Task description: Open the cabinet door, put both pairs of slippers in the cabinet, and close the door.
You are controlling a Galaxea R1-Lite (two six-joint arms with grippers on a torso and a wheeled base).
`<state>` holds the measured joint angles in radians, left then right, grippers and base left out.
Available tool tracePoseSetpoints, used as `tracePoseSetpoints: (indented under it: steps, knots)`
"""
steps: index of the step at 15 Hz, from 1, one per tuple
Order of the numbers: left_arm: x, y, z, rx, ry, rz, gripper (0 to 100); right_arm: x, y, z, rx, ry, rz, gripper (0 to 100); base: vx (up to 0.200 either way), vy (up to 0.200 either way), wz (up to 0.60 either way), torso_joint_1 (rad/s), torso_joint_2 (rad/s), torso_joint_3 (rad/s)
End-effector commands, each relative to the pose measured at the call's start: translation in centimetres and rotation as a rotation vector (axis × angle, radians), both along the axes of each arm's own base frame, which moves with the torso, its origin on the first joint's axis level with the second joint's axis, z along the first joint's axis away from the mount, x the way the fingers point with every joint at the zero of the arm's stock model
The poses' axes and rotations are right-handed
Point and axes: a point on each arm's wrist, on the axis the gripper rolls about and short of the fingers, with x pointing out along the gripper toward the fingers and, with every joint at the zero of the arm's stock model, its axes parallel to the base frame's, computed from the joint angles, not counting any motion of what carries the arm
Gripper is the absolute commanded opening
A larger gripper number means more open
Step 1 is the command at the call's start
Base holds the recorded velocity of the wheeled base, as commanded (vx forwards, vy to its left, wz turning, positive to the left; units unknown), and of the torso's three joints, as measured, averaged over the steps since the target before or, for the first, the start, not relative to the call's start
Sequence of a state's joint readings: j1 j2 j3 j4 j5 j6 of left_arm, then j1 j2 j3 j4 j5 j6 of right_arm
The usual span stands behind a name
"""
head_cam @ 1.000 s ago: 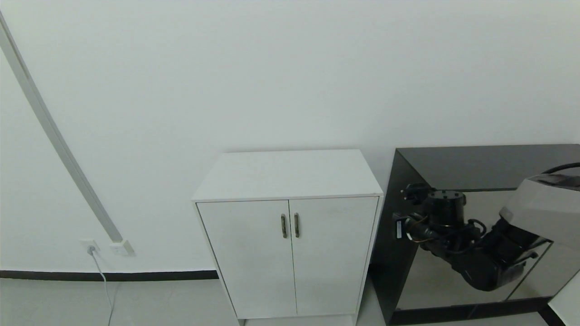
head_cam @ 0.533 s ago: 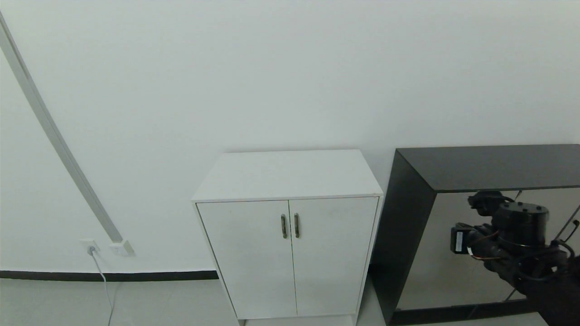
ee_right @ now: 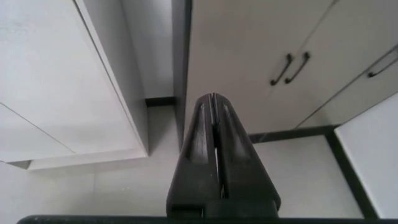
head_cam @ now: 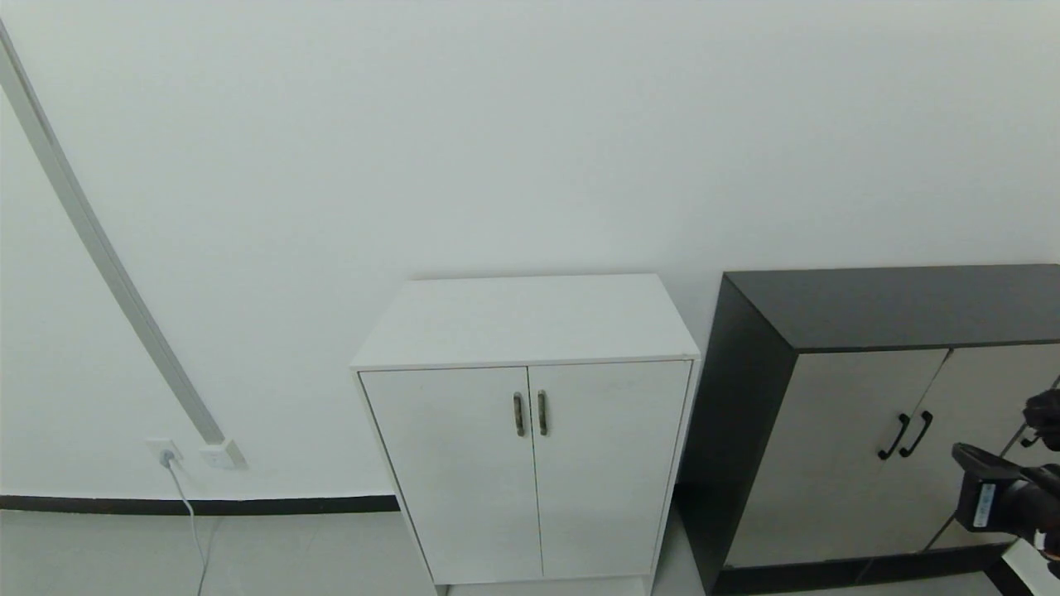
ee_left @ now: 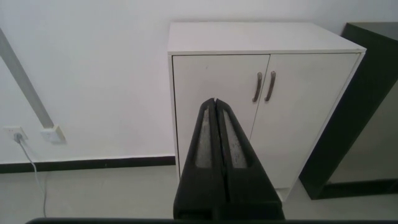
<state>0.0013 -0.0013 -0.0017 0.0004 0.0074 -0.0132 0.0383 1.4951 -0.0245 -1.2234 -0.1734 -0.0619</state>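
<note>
Fingers pinched closed on both the left end effector (ee_left: pixel 215 102) and the right end effector (ee_right: pixel 214 98), before the shut cabinet (head_cam: pixel 530 327).
The left one points at the cabinet's 2 doors (head_cam: pixel 451 472); the right one hangs low over the floor (ee_right: pixel 305 168) beside the black cabinet (head_cam: pixel 894 306). The cabinet stands on the floor against the wall (head_cam: pixel 530 124), its 2 handles (head_cam: pixel 518 413) side by side at the middle, the black cabinet just to its right.

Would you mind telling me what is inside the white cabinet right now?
The white cabinet has both doors shut, the two handles side by side at the middle. The doors cover the whole interior, so whatever is inside cannot be seen.
</note>
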Motion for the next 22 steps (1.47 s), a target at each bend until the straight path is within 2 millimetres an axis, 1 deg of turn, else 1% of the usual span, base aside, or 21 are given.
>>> tracePoseSetpoints:
  steps: [1,2,3,4,6,8,10,11,12,16,18,22]
  knots:
    - [0.0,0.0,0.0,-0.001,0.001,0.0,0,-3.3,-1.0,1.9,-0.017,-0.093,-0.006,0,0.0,0.0,0.0,0.0,0.0,0.0]
    - [0.0,0.0,0.0,-0.001,0.003,0.0,0,-5.5,-1.1,2.4,-0.016,-0.103,0.03,0,0.0,0.0,0.0,0.0,0.0,0.0]
    - [0.0,0.0,0.0,-0.001,0.003,-0.003,0,-6.3,-1.0,2.4,-0.012,-0.105,0.051,0,0.0,0.0,0.0,0.0,0.0,0.0]
    - [0.0,0.0,0.0,-0.001,0.001,-0.001,0,-8.1,-0.8,2.3,0.0,-0.095,0.096,0,0.0,0.0,0.0,0.0,0.0,0.0]
    - [0.0,0.0,0.0,-0.001,0.001,0.0,0,-10.6,-0.5,1.1,0.024,-0.022,0.144,0,0.0,0.0,0.0,0.0,0.0,0.0]
    - [0.0,0.0,0.0,0.001,0.003,-0.001,0,-13.2,-0.2,-0.7,0.054,0.076,0.195,0,0.0,0.0,0.0,0.0,0.0,0.0]
    - [0.0,0.0,0.0,0.001,0.003,-0.001,0,-14.7,-0.1,-1.7,0.061,0.102,0.2,0,0.0,0.0,0.0,0.0,0.0,0.0]
    - [0.0,0.0,0.0,0.001,0.003,-0.003,0,-16.0,0.0,-2.5,0.061,0.1,0.201,0,0.0,0.0,0.0,0.0,0.0,0.0]
    - [0.0,0.0,0.0,0.001,0.003,-0.003,0,-16.5,0.0,-2.7,0.057,0.081,0.205,0,0.0,0.0,0.0,0.0,0.0,0.0]
    - [0.0,0.0,0.0,-0.001,0.001,0.0,0,-17.3,0.0,-2.7,0.043,-0.015,0.194,0,0.0,0.0,0.0,0.0,0.0,0.0]
    - [0.0,0.0,0.0,-0.001,0.001,0.0,0,-17.7,-0.1,-2.9,0.083,-0.053,0.137,0,0.0,0.0,0.0,0.0,0.0,0.0]
    - [0.0,0.0,0.0,-0.001,0.003,-0.001,0,-18.4,-0.1,-3.0,0.09,-0.143,0.148,0,0.0,0.0,0.0,0.0,0.0,0.0]
